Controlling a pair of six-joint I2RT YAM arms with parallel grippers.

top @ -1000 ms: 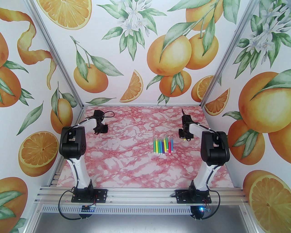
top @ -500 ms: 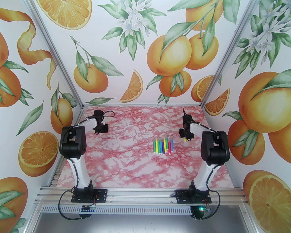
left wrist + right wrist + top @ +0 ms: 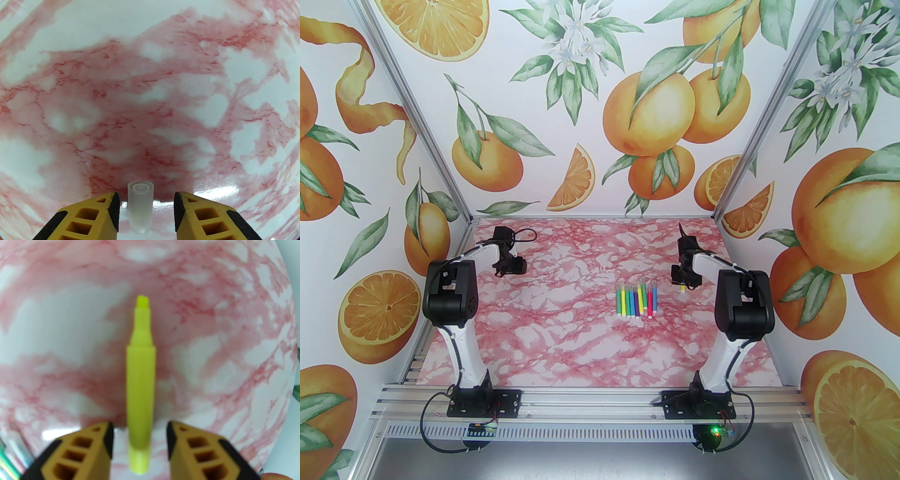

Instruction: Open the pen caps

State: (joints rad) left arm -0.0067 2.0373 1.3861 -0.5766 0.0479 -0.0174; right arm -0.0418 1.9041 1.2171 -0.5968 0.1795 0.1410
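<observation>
My left gripper (image 3: 146, 196) hangs open over the far left of the table (image 3: 150, 82). The frosted, see-through cap (image 3: 140, 206) sits between its fingers with a gap on either side, so nothing pinches it; I cannot tell whether it rests on the table. My right gripper (image 3: 139, 425) is just as slack at the far right: the yellow pen (image 3: 141, 380), its tip bare, lies between the fingers untouched. Just left of it lies the row of pens (image 3: 637, 302), the pen caps (image 3: 638, 286) at the far ends, seemingly all on. I judge each cap to be light, stiff, thin-walled plastic, smooth enough to roll or squirt out if squeezed near its taper. I would grip a cap across its middle and the barrel close to the join, then pull straight along the pen.
</observation>
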